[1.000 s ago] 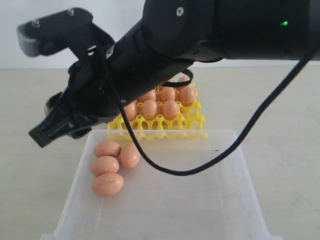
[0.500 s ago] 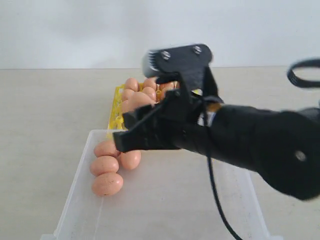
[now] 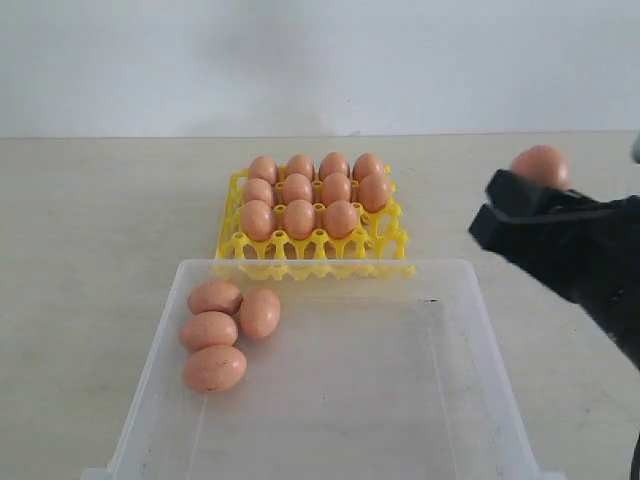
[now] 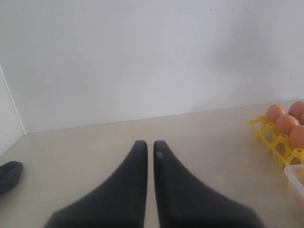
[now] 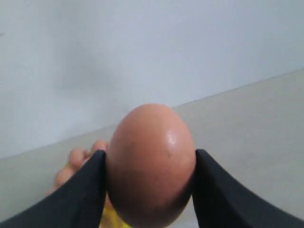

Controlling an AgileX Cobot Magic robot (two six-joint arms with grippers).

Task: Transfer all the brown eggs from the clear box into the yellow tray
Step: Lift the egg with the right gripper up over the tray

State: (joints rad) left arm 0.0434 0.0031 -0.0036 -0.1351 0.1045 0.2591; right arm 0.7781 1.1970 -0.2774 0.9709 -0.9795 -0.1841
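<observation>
1. Right gripper [image 5: 149, 164]: two black fingers [image 5: 85, 190] press on opposite sides of one brown egg [image 5: 151, 142]. The jaws stand apart by the egg's width and the egg fills the gap between them.
2. Right gripper, exterior view [image 3: 535, 188]: it hangs above the table [image 3: 90, 230] at the right edge of the view. The held egg shows over the black fingers. It lies to the right of the yellow tray [image 3: 232, 243], apart from it and from the clear box [image 3: 455, 300].
3. Left gripper [image 4: 149, 148]: the dark fingers [image 4: 133, 180] stand almost together, with only a narrow slit between them and nothing in it. It sits over bare tabletop, with a corner of the tray off to one side.
4. Yellow tray: it carries eleven brown eggs [image 3: 299, 218]. In the exterior view the two back rows hold four each. The third row holds three, with its right-hand cup empty. The four cups of the front row are empty.
5. Clear box: it lies just in front of the tray, its far rim close against the tray's front edge. Four eggs [image 3: 208, 330] rest on its floor in a tight group in the left part, toward the tray end, and neighbouring eggs touch.
6. Surroundings: a pale beige table carries both containers, and a plain white wall [image 3: 320, 60] stands behind.
</observation>
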